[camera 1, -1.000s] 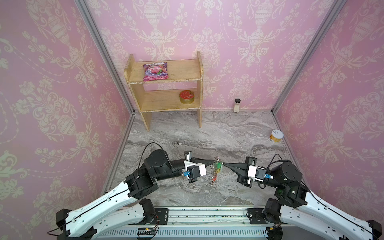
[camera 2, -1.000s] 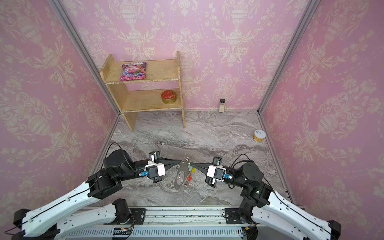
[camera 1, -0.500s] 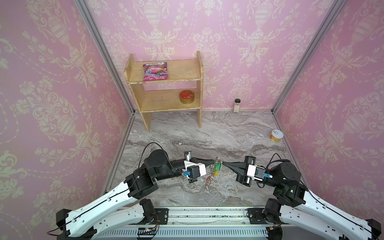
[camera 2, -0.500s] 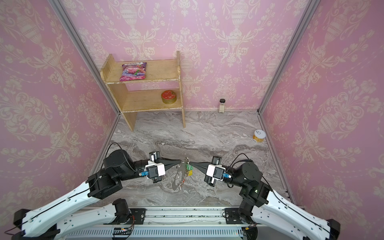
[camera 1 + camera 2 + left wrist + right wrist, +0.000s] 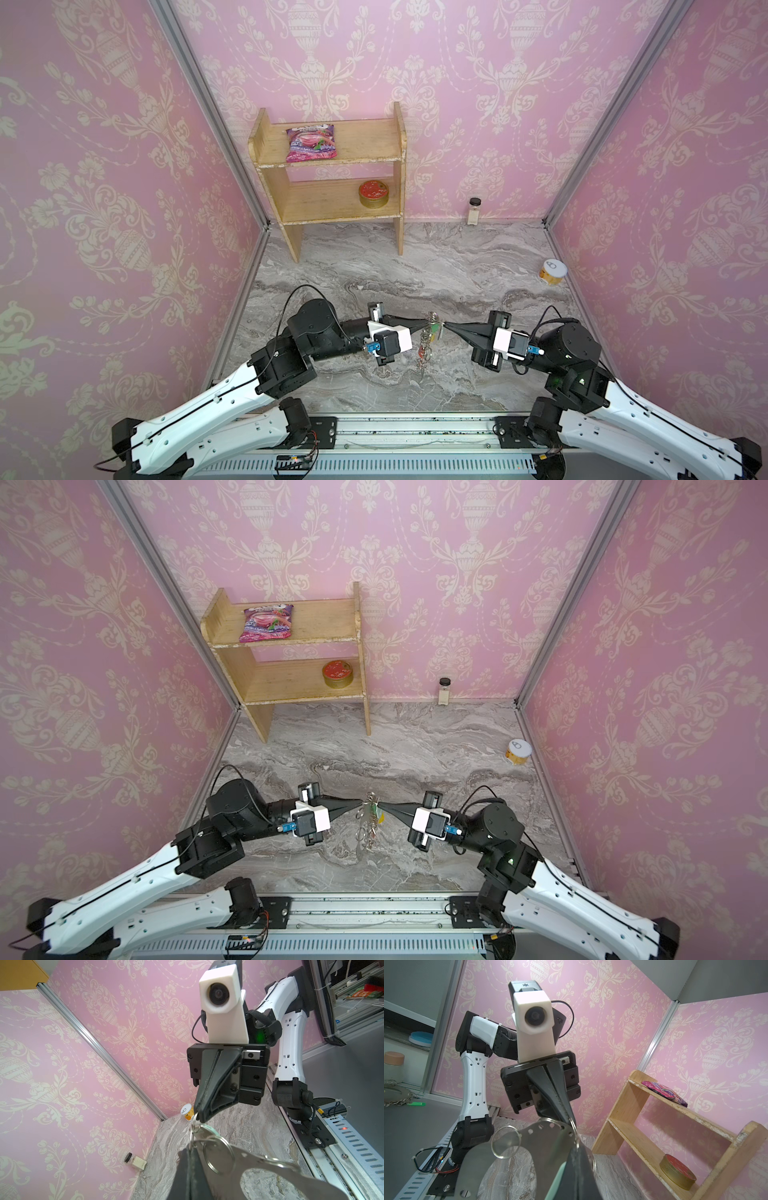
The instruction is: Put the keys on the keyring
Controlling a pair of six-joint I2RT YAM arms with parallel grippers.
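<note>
In both top views the two arms meet nose to nose high over the marble table (image 5: 457,257), toward 6 o'clock from its middle. The left gripper (image 5: 427,322) reaches in from 9 o'clock and the right gripper (image 5: 444,326) from 3 o'clock. Both are pinched to a point. Between the tips hangs the keyring (image 5: 424,353), seen edge-on and trailing toward 6 o'clock. The keys (image 5: 433,321) bunch at its upper end, with their mint-green tag (image 5: 376,811) just beside the right tip. A wooden shelf (image 5: 332,199) stands at 11 o'clock, a small bottle (image 5: 473,211) at 12 o'clock by the back wall, and a can (image 5: 552,272) at 2 o'clock.

In the left wrist view, the left gripper's fingers (image 5: 182,1169) are clamped together on the rim of the keyring (image 5: 270,1169), whose grey plate runs off beside them. Facing them, the right gripper (image 5: 199,1117) is closed on a thin split ring (image 5: 192,1132) at the keys (image 5: 204,1130).

In the right wrist view, the right gripper's fingers (image 5: 581,1172) are closed, with the mint-green tag (image 5: 556,1176) against them. A thin ring (image 5: 576,1136) runs into their tip (the pinch point itself is hidden). The left gripper (image 5: 570,1123) faces them, closed at the holed rim of the keyring (image 5: 542,1147).
</note>
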